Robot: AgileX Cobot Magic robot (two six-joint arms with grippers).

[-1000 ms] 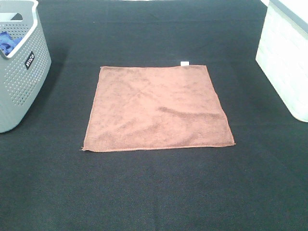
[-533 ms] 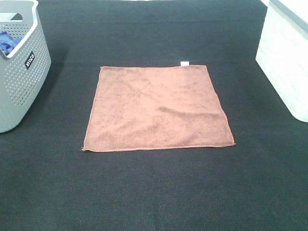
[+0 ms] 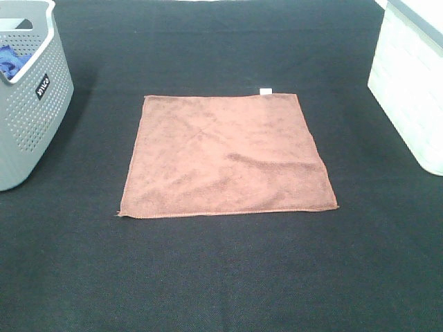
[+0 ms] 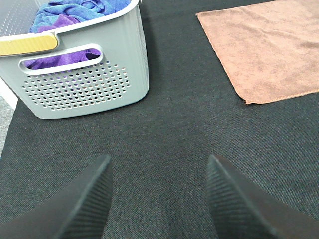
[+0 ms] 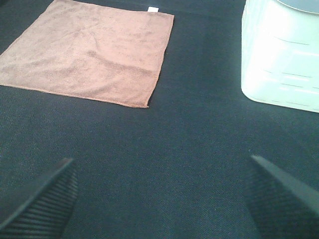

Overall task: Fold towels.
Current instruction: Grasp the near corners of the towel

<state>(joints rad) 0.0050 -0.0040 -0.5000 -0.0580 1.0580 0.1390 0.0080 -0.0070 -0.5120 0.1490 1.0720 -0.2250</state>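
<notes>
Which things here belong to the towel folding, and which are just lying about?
Part of the job:
- brown towel, spread flat
- left gripper, open, empty
- right gripper, open, empty

Just lying about:
- grey basket holding blue and purple cloths
- white bin
- black mat

This looks like a robot test lab. A flat black mat (image 3: pixel 221 277) covers the whole work top. A grey basket (image 3: pixel 31 124) with little holes holds blue and purple cloths (image 4: pixel 75 12) on one side, and a white bin (image 3: pixel 408 90) stands on the other side. One brown towel (image 3: pixel 225 155) lies flat between them. The black ribbed fingers of the left gripper (image 4: pixel 158 169) and the right gripper (image 5: pixel 162 159) poke into the wrist views.
</notes>
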